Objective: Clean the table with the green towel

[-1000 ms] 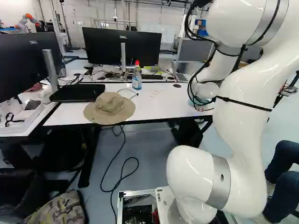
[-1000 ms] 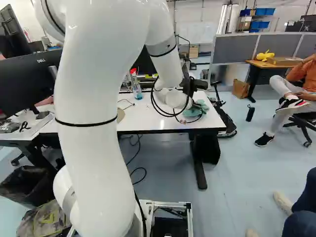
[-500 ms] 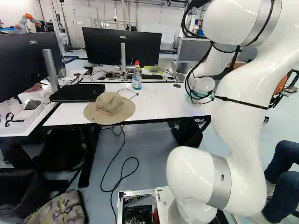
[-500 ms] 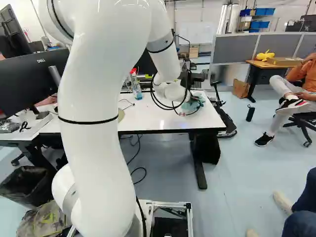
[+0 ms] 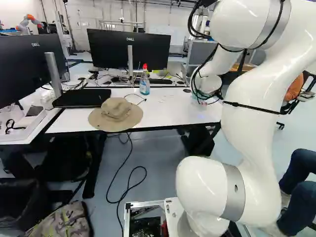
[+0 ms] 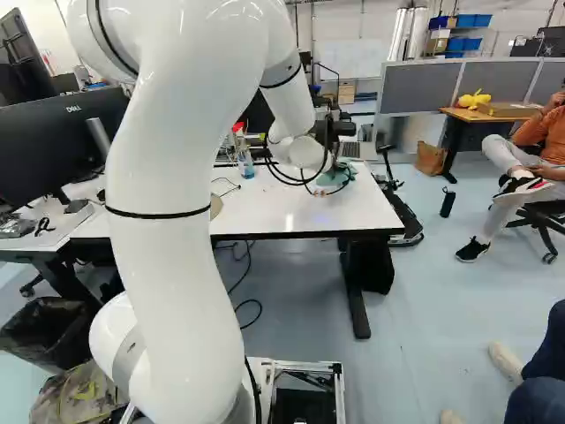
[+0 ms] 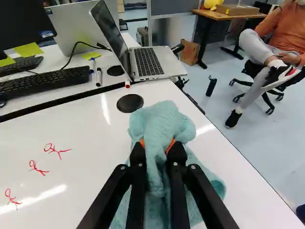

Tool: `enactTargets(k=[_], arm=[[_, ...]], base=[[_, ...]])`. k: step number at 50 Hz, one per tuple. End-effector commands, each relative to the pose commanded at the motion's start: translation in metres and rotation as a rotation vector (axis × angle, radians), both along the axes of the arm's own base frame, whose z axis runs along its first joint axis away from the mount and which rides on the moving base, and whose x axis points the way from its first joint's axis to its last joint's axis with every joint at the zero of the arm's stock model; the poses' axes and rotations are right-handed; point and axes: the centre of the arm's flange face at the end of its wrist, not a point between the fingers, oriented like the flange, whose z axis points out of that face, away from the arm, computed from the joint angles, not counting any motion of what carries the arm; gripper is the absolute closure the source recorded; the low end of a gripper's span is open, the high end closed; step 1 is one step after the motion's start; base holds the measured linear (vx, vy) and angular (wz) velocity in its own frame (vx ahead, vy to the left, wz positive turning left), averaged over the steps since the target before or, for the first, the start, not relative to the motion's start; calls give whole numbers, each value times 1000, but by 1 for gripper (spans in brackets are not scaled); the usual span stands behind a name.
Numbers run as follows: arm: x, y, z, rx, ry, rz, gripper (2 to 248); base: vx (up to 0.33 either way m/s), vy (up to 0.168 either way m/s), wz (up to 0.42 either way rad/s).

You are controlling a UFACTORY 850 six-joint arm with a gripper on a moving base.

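In the right base view my gripper (image 6: 334, 161) is low over the right part of the white table (image 6: 371, 208), partly hidden by the wrist and its cables. The green towel (image 6: 337, 179) shows beneath it. Seen from the wrist, the gripper (image 7: 157, 149) is shut on the bunched towel (image 7: 159, 125), an orange pad on each side. Cloth bulges ahead of the fingertips and spreads under the fingers on the tabletop. Red pen marks (image 7: 58, 151) lie beside the gripper, apart from the towel.
A spray bottle (image 5: 144, 83) and a tan hat (image 5: 116, 114) stand on the table. A laptop (image 7: 150, 62), markers (image 7: 98, 77) and keyboards (image 7: 45, 78) lie beyond the table's far edge. A black disc (image 7: 129, 103) is just ahead of the towel. Monitors (image 5: 129, 49) rise behind.
My arm has moved leftward and farther back over the table in the base views, with the towel moving along in the grip. The base has stayed still.
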Motion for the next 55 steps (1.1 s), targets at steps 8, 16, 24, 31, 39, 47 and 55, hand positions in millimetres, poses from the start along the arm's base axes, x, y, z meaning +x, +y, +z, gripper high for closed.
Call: enactTargets(k=[8, 16, 24, 31, 39, 47, 55], arm=[[12, 8, 7, 1, 2, 19, 198], [24, 16, 14, -1, -3, 39, 198], [36, 24, 21, -3, -9, 57, 198], [46, 31, 27, -4, -13, 74, 198], [59, 40, 25, 0, 0, 93, 198], [72, 49, 23, -2, -5, 111, 198], [85, 58, 22, -3, -8, 130, 198]], base=[[0, 0, 0], [0, 0, 0], [0, 0, 0], [0, 0, 0], [0, 0, 0], [0, 0, 0], [0, 0, 0]])
